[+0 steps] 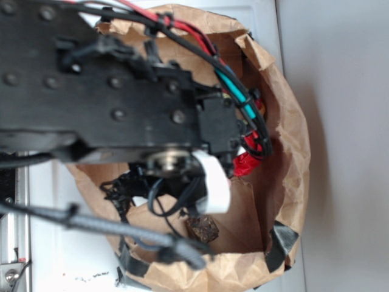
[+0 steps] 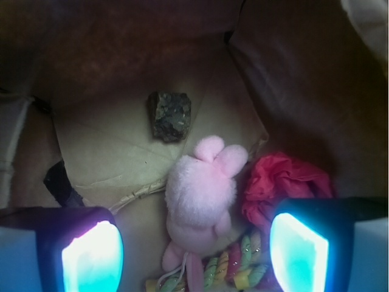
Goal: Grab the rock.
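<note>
The rock [image 2: 169, 115], a small dark angular chunk, lies on the floor of a brown paper bag [image 2: 121, 158], ahead of my gripper [image 2: 194, 255] in the wrist view. The gripper is open, its two glowing pads wide apart with nothing held. What lies between them is the pink plush bunny [image 2: 200, 194], not the rock, which sits just beyond the bunny's ears. From outside, the rock [image 1: 203, 230] shows near the bag's front wall, below one white finger [image 1: 214, 182]. The black arm [image 1: 121, 103] hides most of the bag's inside.
A red wrinkly fabric ball [image 2: 282, 182] sits right of the bunny, against the right pad, and also shows beside the arm [image 1: 246, 164]. A pastel braided rope toy [image 2: 237, 267] lies under the bunny. The bag's paper walls [image 1: 292, 152] rise all round. Cables [image 1: 91, 222] cross in front.
</note>
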Available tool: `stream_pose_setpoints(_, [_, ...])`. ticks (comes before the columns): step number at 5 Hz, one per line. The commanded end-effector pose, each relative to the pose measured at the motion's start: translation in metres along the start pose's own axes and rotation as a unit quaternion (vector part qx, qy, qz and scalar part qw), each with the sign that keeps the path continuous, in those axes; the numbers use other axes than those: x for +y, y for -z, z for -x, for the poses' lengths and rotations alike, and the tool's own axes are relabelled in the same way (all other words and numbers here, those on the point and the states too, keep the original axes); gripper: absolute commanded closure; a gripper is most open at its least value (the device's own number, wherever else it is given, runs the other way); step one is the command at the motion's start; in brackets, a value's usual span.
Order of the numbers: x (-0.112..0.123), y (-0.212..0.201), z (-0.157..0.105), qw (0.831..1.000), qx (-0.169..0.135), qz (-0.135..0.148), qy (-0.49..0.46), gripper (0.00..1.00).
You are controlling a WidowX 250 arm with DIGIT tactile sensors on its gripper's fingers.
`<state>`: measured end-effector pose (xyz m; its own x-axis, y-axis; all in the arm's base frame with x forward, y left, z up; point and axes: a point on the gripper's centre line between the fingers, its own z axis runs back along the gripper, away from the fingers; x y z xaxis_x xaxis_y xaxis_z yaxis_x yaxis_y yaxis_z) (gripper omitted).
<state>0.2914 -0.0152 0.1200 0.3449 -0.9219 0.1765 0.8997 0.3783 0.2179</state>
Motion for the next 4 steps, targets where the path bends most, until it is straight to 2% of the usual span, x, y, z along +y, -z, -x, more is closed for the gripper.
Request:
stream_pose_setpoints(1, [-0.003,0.006,-0.03,0.997,-0.025,0.013,0.077,0.0])
stream_pose_setpoints(3, [-0.02,-0.002,-0.038,0.99,-0.058,0.03,0.128,0.0])
stream_pose_setpoints(4, [-0.025,-0.003,-0.042,0.987,-0.063,0.035,0.141,0.0])
